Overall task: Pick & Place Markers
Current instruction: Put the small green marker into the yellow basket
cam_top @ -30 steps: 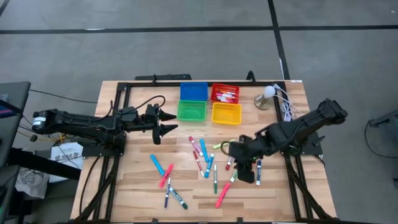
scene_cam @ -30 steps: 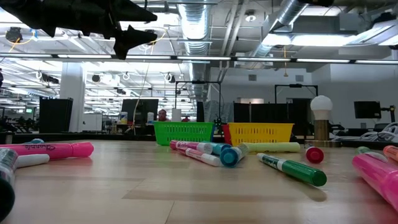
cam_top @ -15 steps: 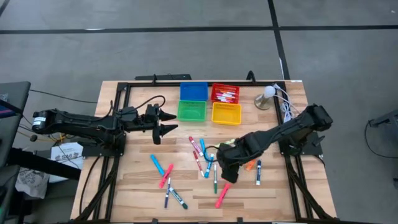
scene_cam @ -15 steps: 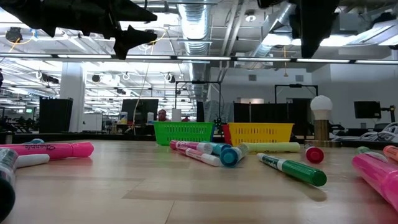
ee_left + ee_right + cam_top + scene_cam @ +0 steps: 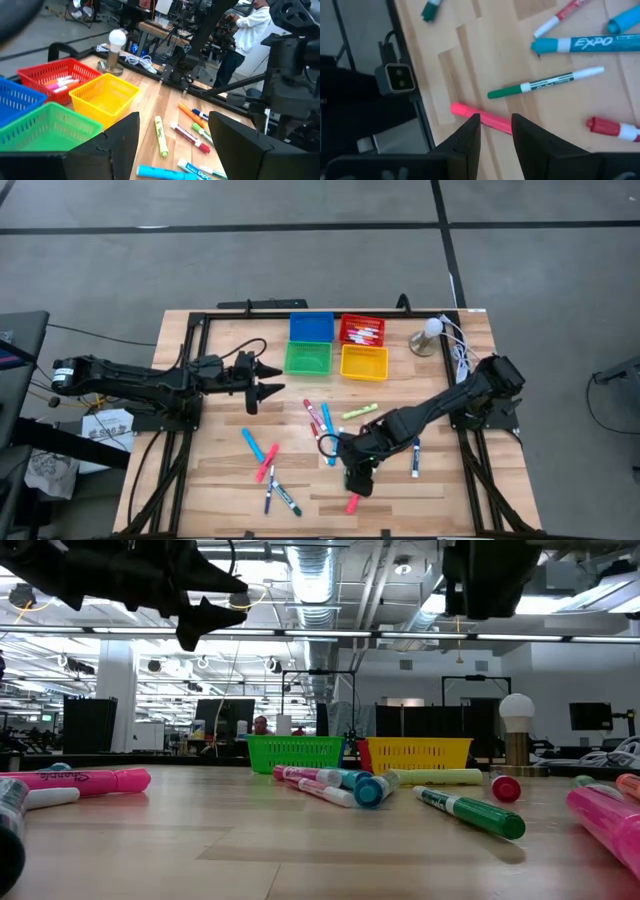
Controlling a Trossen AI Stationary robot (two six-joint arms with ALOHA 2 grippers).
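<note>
Wooden counter (image 5: 220,470), slatted, black-framed, carrying all items below.

Bins, four, square, grouped at the far middle: blue bin (image 5: 311,327) and red bin (image 5: 362,330) in the far row, green bin (image 5: 307,357) and yellow bin (image 5: 364,362) in the near row. Red bin holds several white-barrelled pens.

Lamp (image 5: 429,335), small, round white bulb, at the far right corner, a white cable beside it.

Markers (image 5: 325,420), loose, scattered over the near half of the counter: a cluster of red, blue and teal ones at the middle; a yellow-green one (image 5: 360,412) lying apart just near the yellow bin; a blue and a pink one (image 5: 266,463) crossed toward the near left, two more close to the near edge; a white-and-blue one (image 5: 415,458) to the right; a pink marker (image 5: 353,503) at the near middle.

Left hand (image 5: 268,378), raised above the counter's left side, near the green bin, fingers spread wide, holding nothing. Its wrist view looks across to the bins, the lamp and a person in a white top beyond the counter.

Right hand (image 5: 495,131), reached across to the near middle, directly over the pink marker (image 5: 482,118); fingers narrowly parted, one on each side of the barrel; well above it, not touching it. A green-tipped marker (image 5: 545,83) and a teal one (image 5: 580,44) lie just beyond.
</note>
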